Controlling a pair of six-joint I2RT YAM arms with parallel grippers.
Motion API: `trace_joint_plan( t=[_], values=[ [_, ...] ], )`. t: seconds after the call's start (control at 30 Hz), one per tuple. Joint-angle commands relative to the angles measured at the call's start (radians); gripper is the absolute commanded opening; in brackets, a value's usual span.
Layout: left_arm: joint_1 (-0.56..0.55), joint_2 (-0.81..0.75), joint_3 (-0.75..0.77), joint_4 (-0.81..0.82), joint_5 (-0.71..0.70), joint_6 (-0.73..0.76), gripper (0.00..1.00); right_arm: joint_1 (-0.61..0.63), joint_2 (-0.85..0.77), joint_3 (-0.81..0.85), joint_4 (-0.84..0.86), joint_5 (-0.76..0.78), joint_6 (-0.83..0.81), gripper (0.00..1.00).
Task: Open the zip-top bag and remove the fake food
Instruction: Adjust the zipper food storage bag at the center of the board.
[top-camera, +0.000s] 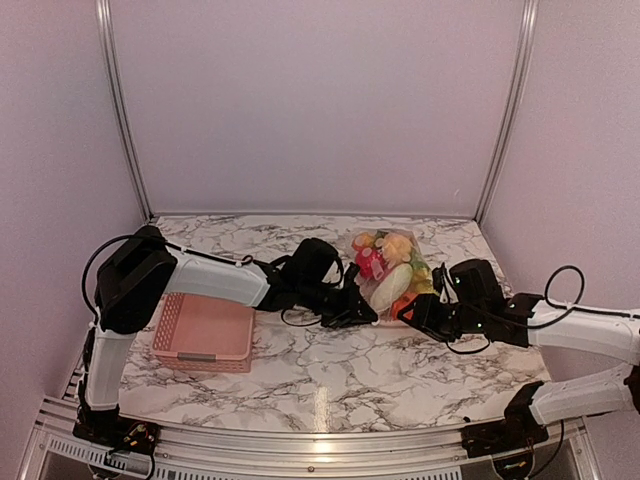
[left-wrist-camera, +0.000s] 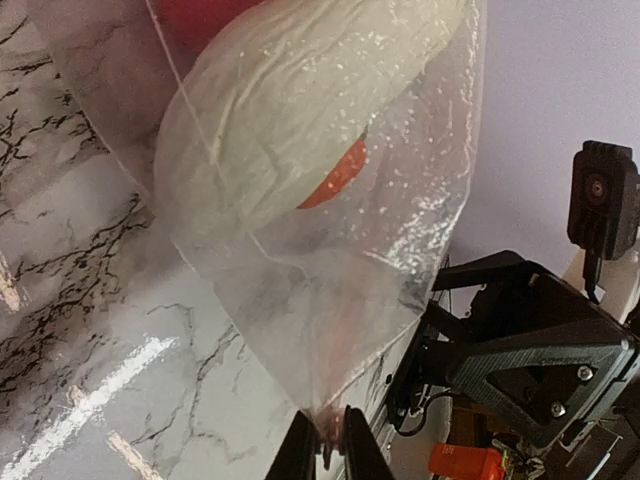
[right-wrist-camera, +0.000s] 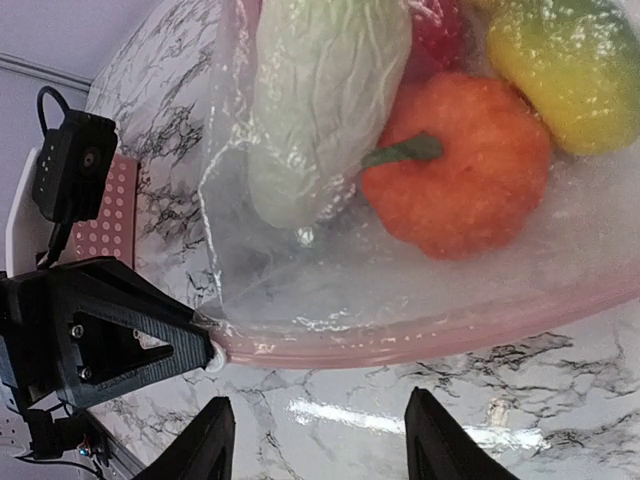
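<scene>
**A:** Why is the zip-top bag (left-wrist-camera: 330, 270) held as it is?

**B:** One corner is pinched in the left gripper (left-wrist-camera: 325, 450). Its jaws are closed almost to touching, with only plastic film between them. The bag fans out ahead of those jaws, and the fake food (left-wrist-camera: 300, 110) is bunched well beyond the fingertips. The corner is judged to be anchored so that the bag can be pulled against.

**A:** And the right gripper (right-wrist-camera: 318, 440)?

**B:** Its jaws are held partly apart and nothing is gripped. Only the marble table (right-wrist-camera: 500, 430) is seen between them. The pink zip strip (right-wrist-camera: 420, 338) lies across, just ahead of the fingertips, and appears to be sealed. A grasp on it is judged to be lined up.

**A:** What cannot be made out?

**B:** A pinkish trace is seen at the pinch, but whether the strip itself is caught cannot be told. Several food pieces are cut off by the frame edges, so no count can be given. From overhead, though, both sets of fingertips can be seen at the bag.
</scene>
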Motion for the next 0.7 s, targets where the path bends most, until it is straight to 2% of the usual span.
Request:
trace_joint_plan(
  t=[0.0,0.1,0.2,0.67],
  values=[
    [-0.03,0.026,-0.011,0.189,0.043,-0.143,0.06,0.015,-0.032,-0.047,0.092,-0.067,0.101,0.56],
    [-0.041,0.032,-0.016,0.209,0.035,-0.17,0.2,0.019,-0.054,-0.071,0.088,-0.064,0.135,0.56],
    [-0.042,0.025,-0.029,0.201,0.016,-0.165,0.28,0.02,-0.079,-0.098,0.104,-0.069,0.169,0.56],
    [-0.04,-0.013,-0.085,0.161,-0.009,-0.124,0.28,0.024,-0.072,-0.178,0.279,-0.115,0.308,0.49]
  ],
)
